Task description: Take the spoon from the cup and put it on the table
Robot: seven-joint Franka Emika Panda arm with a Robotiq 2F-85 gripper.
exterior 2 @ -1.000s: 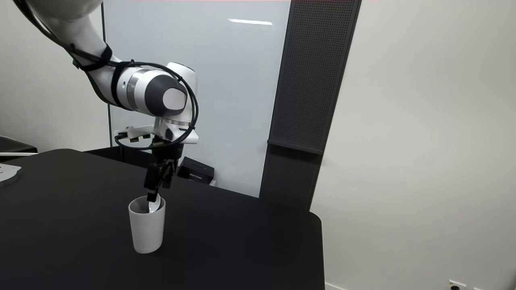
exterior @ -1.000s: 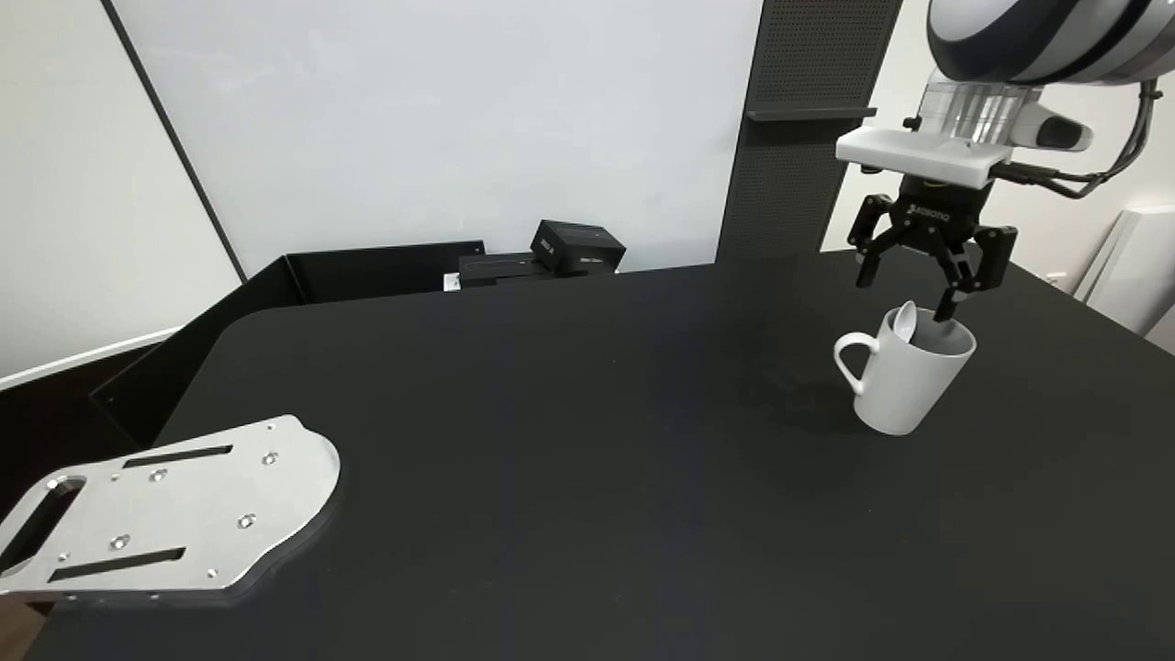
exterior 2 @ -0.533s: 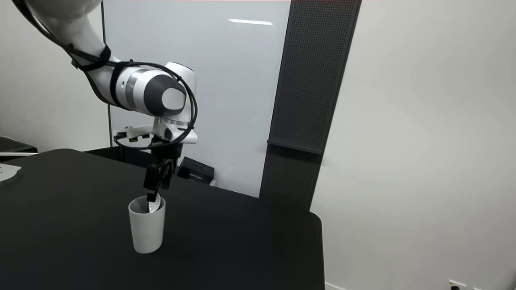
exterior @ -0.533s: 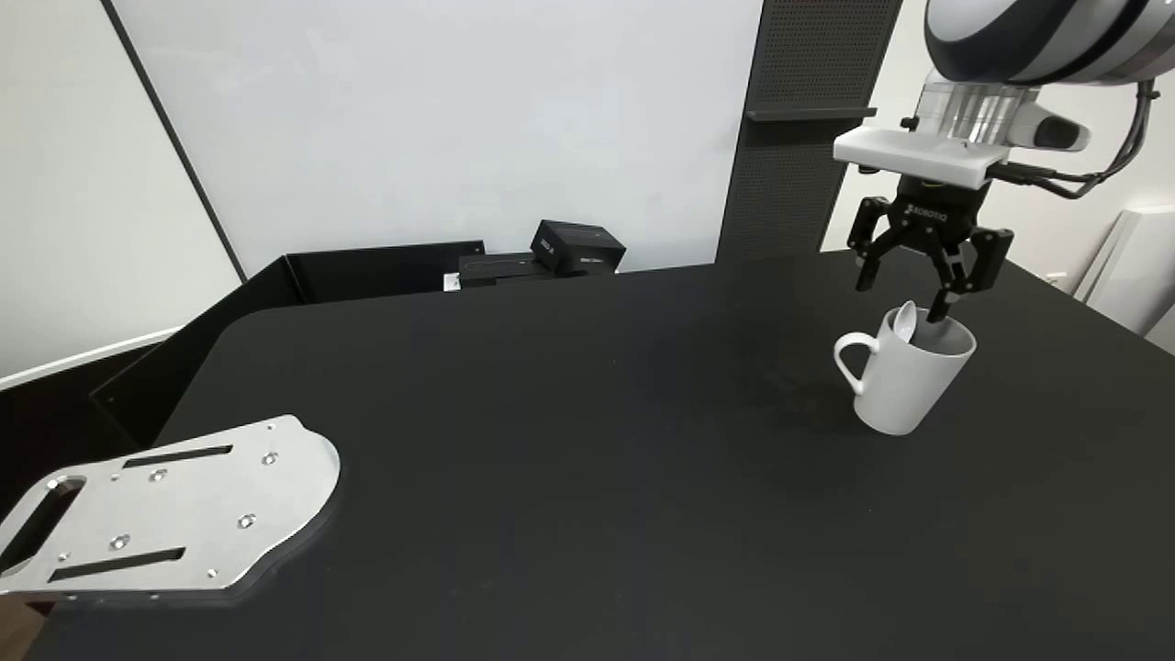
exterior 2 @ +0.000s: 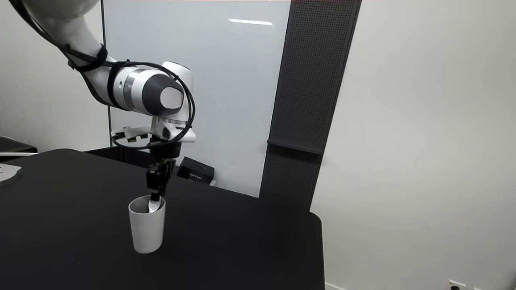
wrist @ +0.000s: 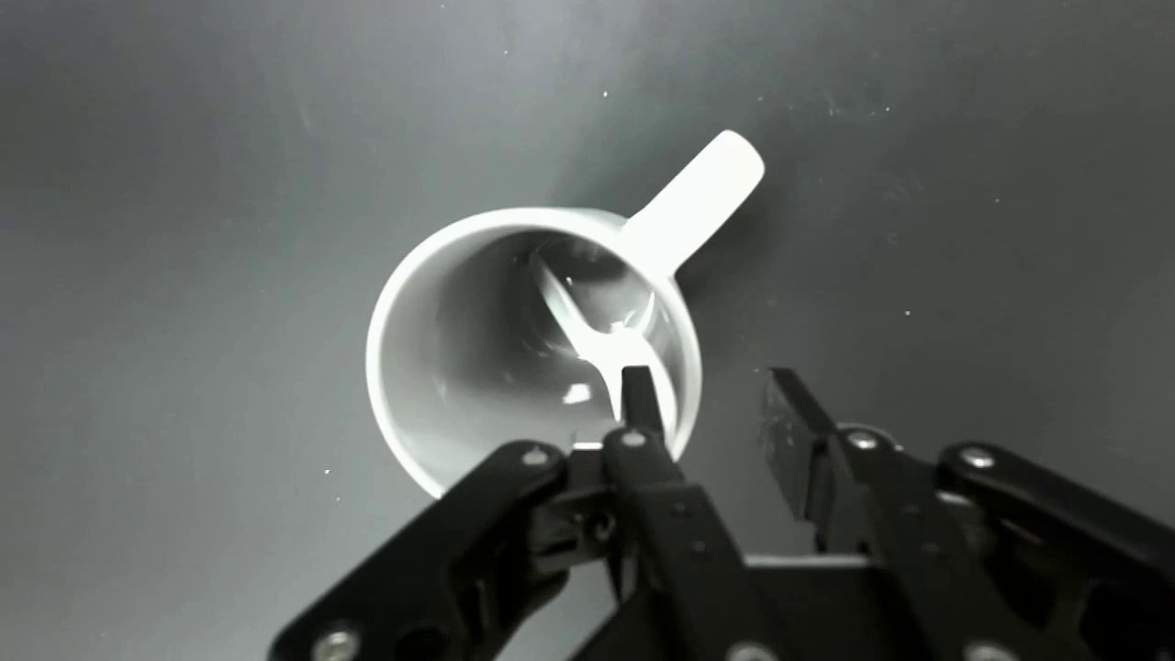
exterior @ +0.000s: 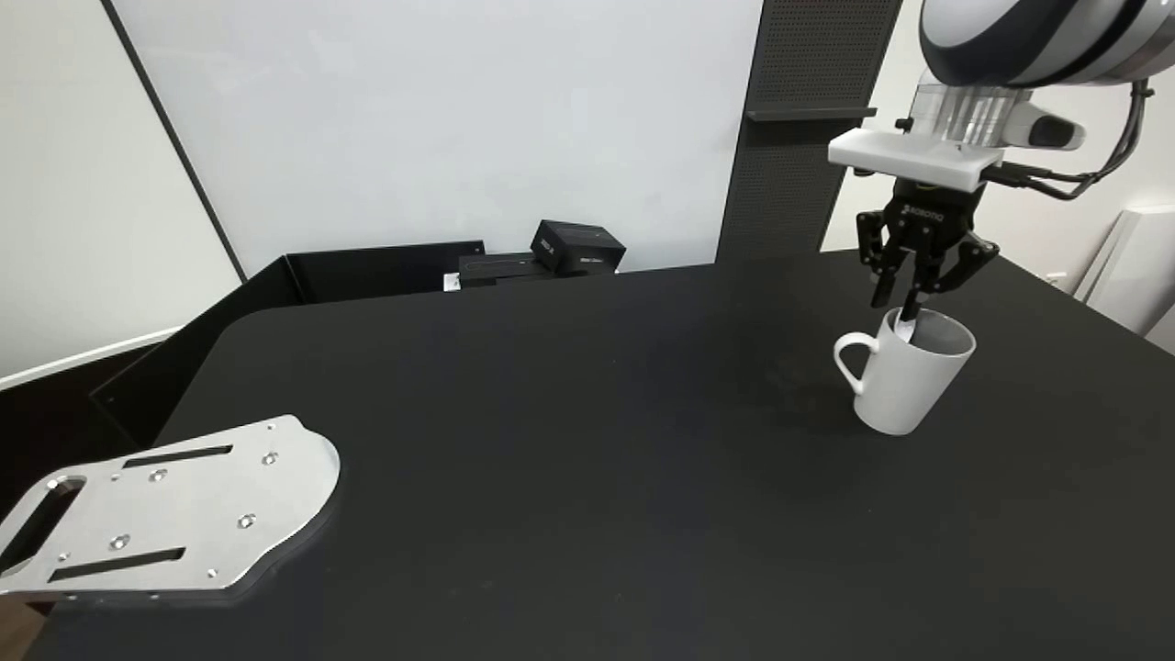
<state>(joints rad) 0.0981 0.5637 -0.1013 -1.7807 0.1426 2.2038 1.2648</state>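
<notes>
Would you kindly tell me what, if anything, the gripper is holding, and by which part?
Nothing: the gripper has its jaws apart, with only a gap between them; the spoon is in the cup.

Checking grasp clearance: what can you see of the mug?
The mug is white and ceramic-looking, with glossy glints inside, a round rim and one loop handle. It stands upright on the black table. The spoon leans inside, bowl end up. The open hand hangs at the rim; whether it touches the mug is unclear.
</notes>
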